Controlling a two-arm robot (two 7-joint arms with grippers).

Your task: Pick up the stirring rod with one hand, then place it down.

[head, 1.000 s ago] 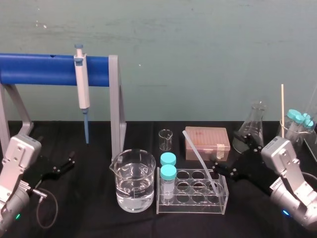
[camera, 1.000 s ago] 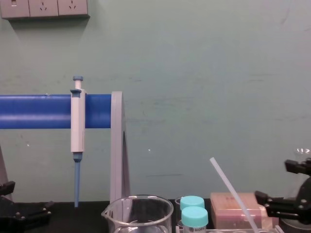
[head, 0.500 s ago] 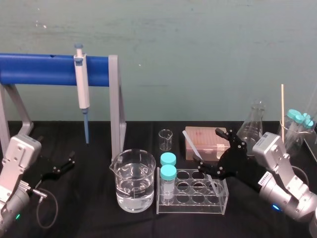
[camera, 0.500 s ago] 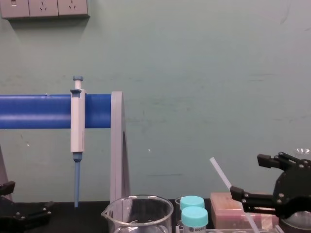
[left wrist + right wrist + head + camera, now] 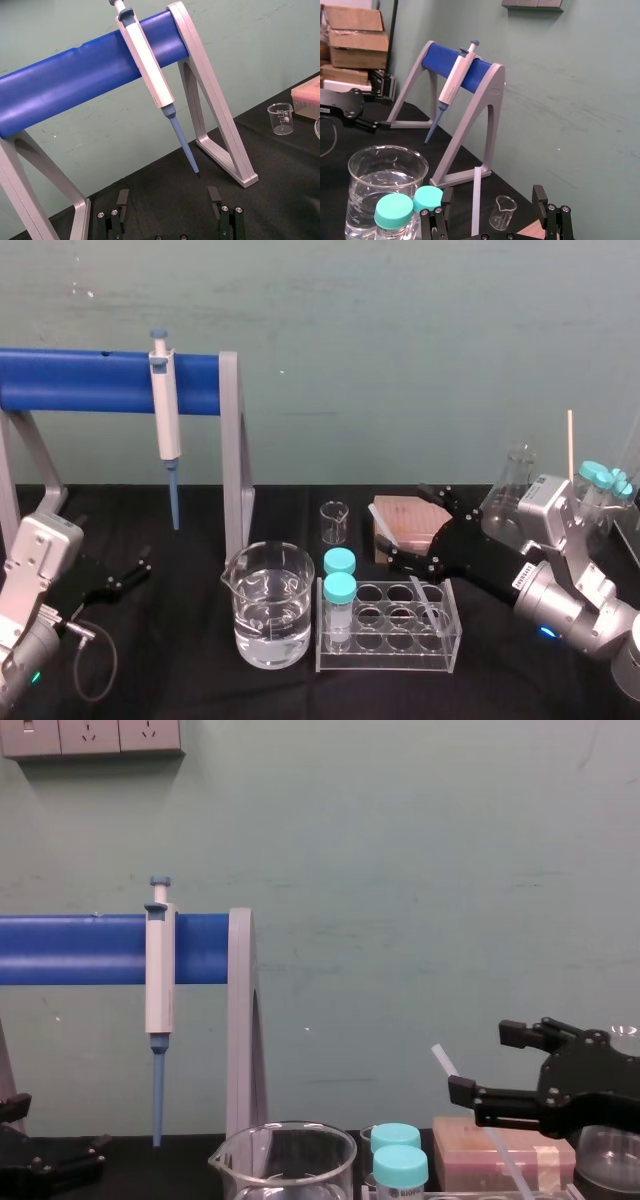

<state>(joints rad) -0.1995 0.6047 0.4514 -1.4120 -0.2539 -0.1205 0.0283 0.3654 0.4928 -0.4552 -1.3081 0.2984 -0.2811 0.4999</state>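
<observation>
The stirring rod [image 5: 420,592] is a thin translucent white rod leaning in the clear test-tube rack [image 5: 390,648], its top tilted up and to the left. My right gripper [image 5: 408,523] is open, one black finger on each side of the rod's upper half and not touching it. In the right wrist view the rod [image 5: 476,200] stands between the spread fingers of that gripper [image 5: 493,191]. The chest view shows the rod's top [image 5: 441,1060] just beside the same gripper [image 5: 480,1061]. My left gripper [image 5: 128,572] rests open and empty at the table's left; its fingers [image 5: 122,199] are apart.
A beaker of water [image 5: 268,605] stands left of the rack, which holds two teal-capped tubes [image 5: 340,590]. Behind are a small beaker [image 5: 334,522], a pink tip box [image 5: 410,522] and a flask [image 5: 512,490]. A pipette [image 5: 165,420] hangs on the blue stand [image 5: 90,380].
My right gripper has swung in from the right, past the pink box, until its open fingers straddle the rod. The rod and the left arm have not moved.
</observation>
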